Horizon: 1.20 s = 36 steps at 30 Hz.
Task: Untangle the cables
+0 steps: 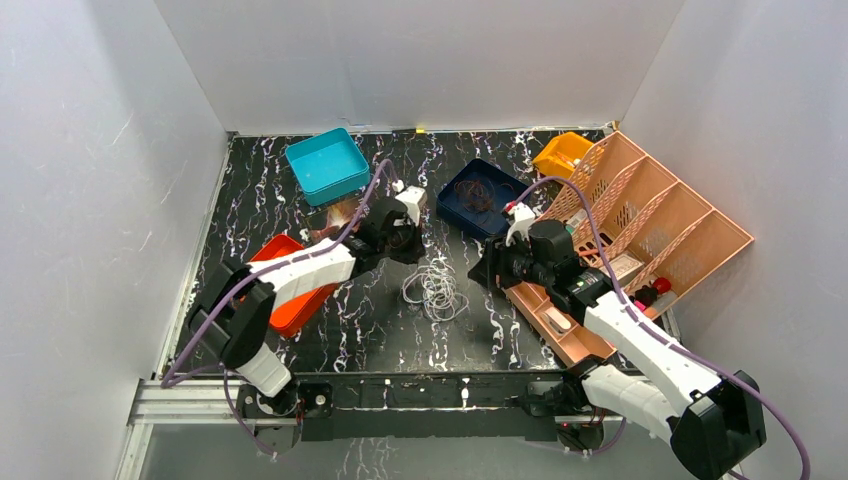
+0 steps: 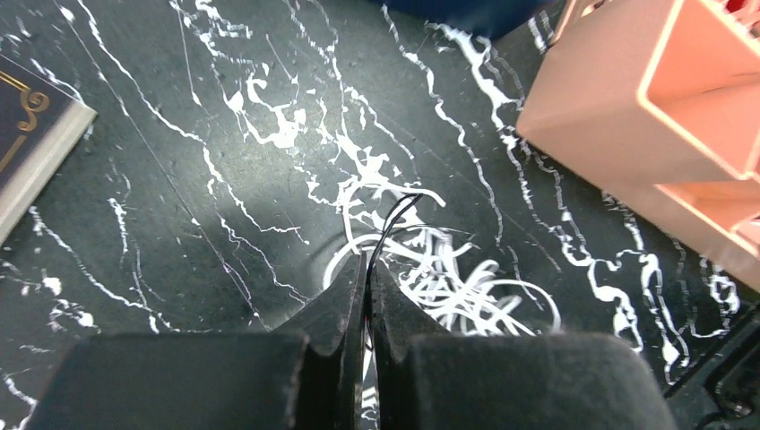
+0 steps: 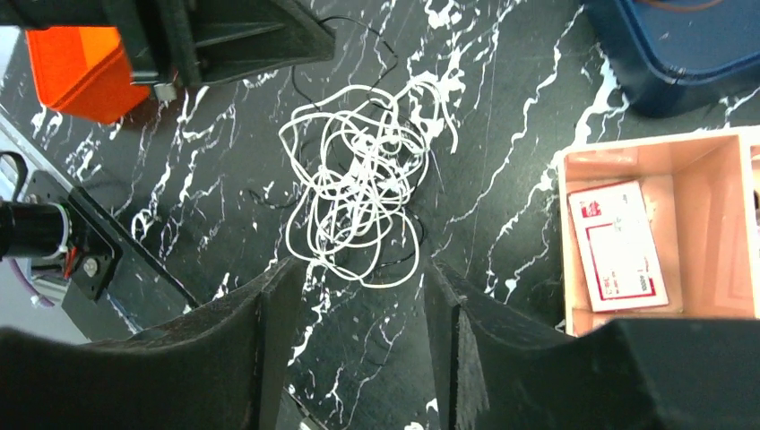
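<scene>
Closed tight, left gripper (image 2: 369,269) is pinching one thin black strand of the cables (image 3: 358,179), a single whitish tangle lying on the table (image 1: 260,200) between the two grippers. Right gripper (image 3: 363,273) is hovering near the tangle, angled down, jaws standing well apart, gripping nothing.

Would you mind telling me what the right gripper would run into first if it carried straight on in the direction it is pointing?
Most likely the cables: their whitish tangle lies on the table straight ahead of the open right gripper. Depth is unclear, so the table could come first.
</scene>
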Each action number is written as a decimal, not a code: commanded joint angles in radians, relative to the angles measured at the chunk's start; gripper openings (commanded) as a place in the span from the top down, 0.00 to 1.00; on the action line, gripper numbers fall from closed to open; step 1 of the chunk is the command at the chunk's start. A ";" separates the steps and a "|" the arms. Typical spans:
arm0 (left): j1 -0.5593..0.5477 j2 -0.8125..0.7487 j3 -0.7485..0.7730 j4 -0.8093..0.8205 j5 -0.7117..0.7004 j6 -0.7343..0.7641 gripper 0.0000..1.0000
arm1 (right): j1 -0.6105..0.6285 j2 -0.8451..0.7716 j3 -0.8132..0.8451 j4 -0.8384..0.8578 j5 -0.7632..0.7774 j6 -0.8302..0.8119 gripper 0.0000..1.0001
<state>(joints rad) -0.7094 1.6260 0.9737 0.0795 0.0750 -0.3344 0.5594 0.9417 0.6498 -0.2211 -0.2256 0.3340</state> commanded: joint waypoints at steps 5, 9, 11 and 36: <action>-0.005 -0.247 0.036 -0.120 -0.044 -0.004 1.00 | 0.004 0.020 0.019 0.267 -0.056 0.020 0.33; -0.005 -0.302 0.056 -0.170 -0.053 -0.029 1.00 | 0.005 0.075 0.011 0.430 -0.118 0.062 0.25; -0.005 -0.313 0.067 -0.182 -0.037 -0.040 1.00 | 0.005 0.114 0.014 0.514 -0.149 0.077 0.22; -0.007 -0.362 0.280 -0.290 0.105 -0.064 1.00 | 0.086 0.629 0.041 1.187 -0.039 0.239 0.18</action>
<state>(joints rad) -0.7109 1.3262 1.1557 -0.1612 0.1272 -0.4149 0.6331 1.5120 0.6453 0.8055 -0.3077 0.5617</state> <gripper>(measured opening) 0.010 0.828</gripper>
